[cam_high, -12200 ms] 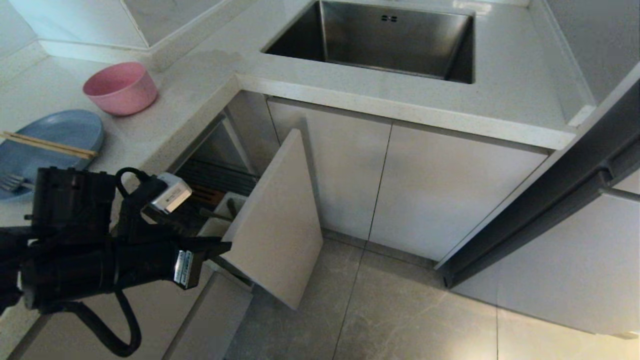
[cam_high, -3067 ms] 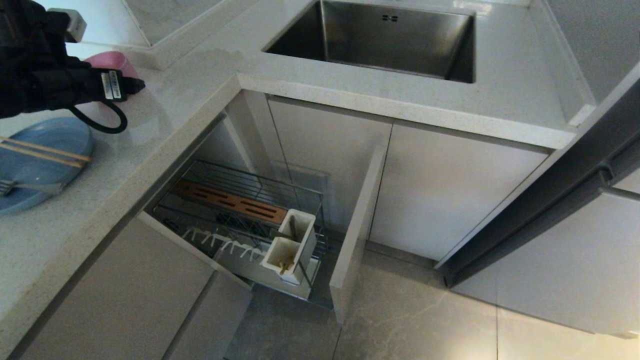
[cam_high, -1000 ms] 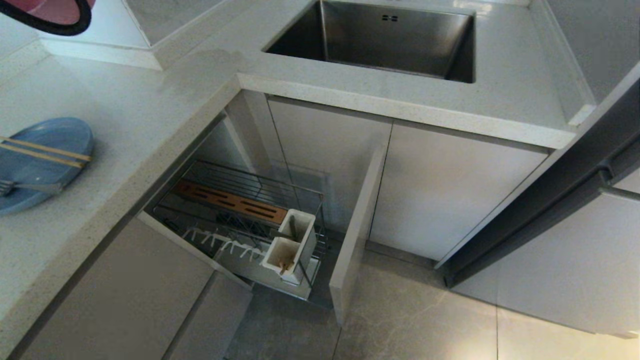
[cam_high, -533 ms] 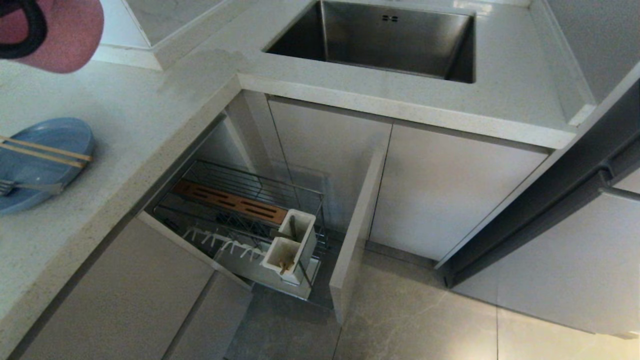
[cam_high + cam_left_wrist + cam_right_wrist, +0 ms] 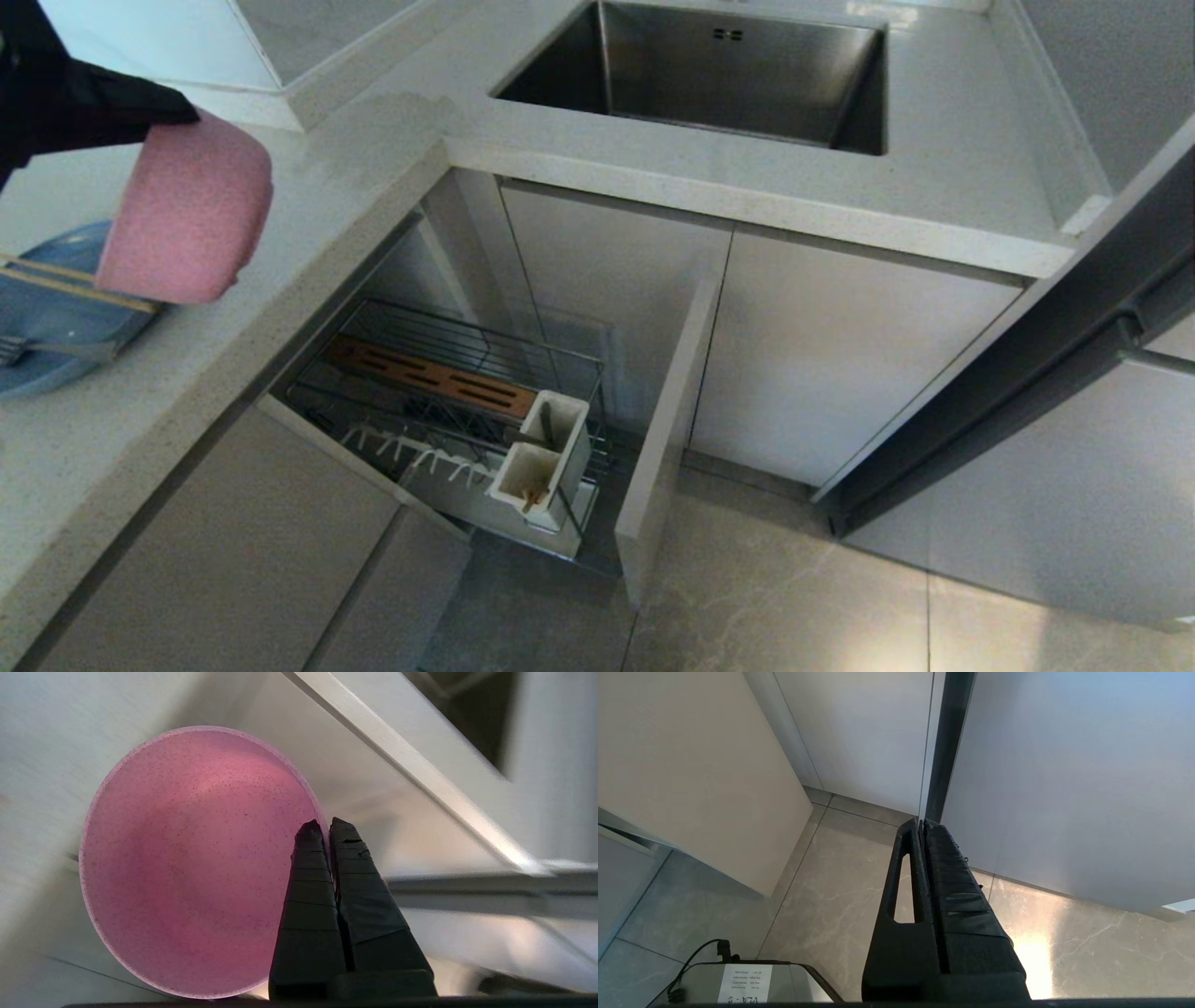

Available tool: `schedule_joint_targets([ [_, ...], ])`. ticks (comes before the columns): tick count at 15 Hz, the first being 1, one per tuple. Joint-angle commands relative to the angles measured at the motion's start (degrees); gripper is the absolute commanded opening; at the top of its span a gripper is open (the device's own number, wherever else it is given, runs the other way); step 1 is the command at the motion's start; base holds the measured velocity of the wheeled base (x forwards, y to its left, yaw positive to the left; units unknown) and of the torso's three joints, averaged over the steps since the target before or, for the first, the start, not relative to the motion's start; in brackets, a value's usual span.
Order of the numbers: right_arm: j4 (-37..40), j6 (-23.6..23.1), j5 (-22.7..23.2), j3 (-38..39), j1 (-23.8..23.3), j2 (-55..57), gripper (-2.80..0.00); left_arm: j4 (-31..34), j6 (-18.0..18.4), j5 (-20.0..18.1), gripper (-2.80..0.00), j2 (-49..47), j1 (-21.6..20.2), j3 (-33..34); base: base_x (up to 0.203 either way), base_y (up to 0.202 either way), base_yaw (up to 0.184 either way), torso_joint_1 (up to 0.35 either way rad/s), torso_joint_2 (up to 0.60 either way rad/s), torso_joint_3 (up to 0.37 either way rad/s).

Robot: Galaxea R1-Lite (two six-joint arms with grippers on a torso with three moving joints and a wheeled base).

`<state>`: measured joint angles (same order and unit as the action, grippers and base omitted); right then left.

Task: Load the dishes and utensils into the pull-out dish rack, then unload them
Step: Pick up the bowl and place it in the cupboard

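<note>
The pink bowl [image 5: 182, 210] hangs in the air above the counter's left part, tilted on its side, held by my left arm from the upper left. In the left wrist view my left gripper [image 5: 325, 826] is shut on the bowl's [image 5: 196, 858] rim. The blue plate [image 5: 56, 317] lies on the counter partly behind the bowl, with the chopsticks [image 5: 65, 285] and the fork [image 5: 47, 348] on it. The pull-out dish rack [image 5: 448, 411] stands pulled out below the counter, its white utensil box [image 5: 541, 457] at the front. My right gripper [image 5: 921, 823] is shut and empty, parked over the floor. The spoon is out of view.
The steel sink [image 5: 709, 75] is set in the counter at the back. The rack's beige front panel [image 5: 663, 429] juts out over the tiled floor [image 5: 747, 597]. A closed white cabinet door [image 5: 840, 355] stands to the right of the rack.
My left arm has lifted the pink bowl off the counter. The rack has not moved.
</note>
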<state>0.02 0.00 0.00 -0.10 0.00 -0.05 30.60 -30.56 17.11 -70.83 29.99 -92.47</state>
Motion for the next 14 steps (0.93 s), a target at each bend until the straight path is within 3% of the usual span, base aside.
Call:
schedule_joint_targets([
  [1, 0.0, 0.0, 0.0, 0.0, 0.0, 0.0, -2.80, 0.4, -2.7, -1.8, -2.80, 0.3, 0.2, 0.1, 0.000, 0.000, 0.000, 0.000, 0.00, 0.000],
  [3, 0.0, 0.0, 0.0, 0.0, 0.0, 0.0, -2.80, 0.5, -5.2, -6.7, -2.80, 0.3, 0.2, 1.8, 0.000, 0.000, 0.000, 0.000, 0.00, 0.000],
  [6, 0.0, 0.0, 0.0, 0.0, 0.0, 0.0, -2.80, 0.5, -5.1, -9.8, -2.80, 0.0, 0.0, 7.4, 0.000, 0.000, 0.000, 0.000, 0.00, 0.000],
  [9, 0.0, 0.0, 0.0, 0.0, 0.0, 0.0, -2.80, 0.5, -6.3, -9.5, -2.80, -3.3, -0.1, 8.0, 0.000, 0.000, 0.000, 0.000, 0.00, 0.000],
  [14, 0.0, 0.0, 0.0, 0.0, 0.0, 0.0, -2.80, -2.5, -8.9, -5.8, -2.80, -10.1, -0.5, 7.8, 0.000, 0.000, 0.000, 0.000, 0.00, 0.000],
])
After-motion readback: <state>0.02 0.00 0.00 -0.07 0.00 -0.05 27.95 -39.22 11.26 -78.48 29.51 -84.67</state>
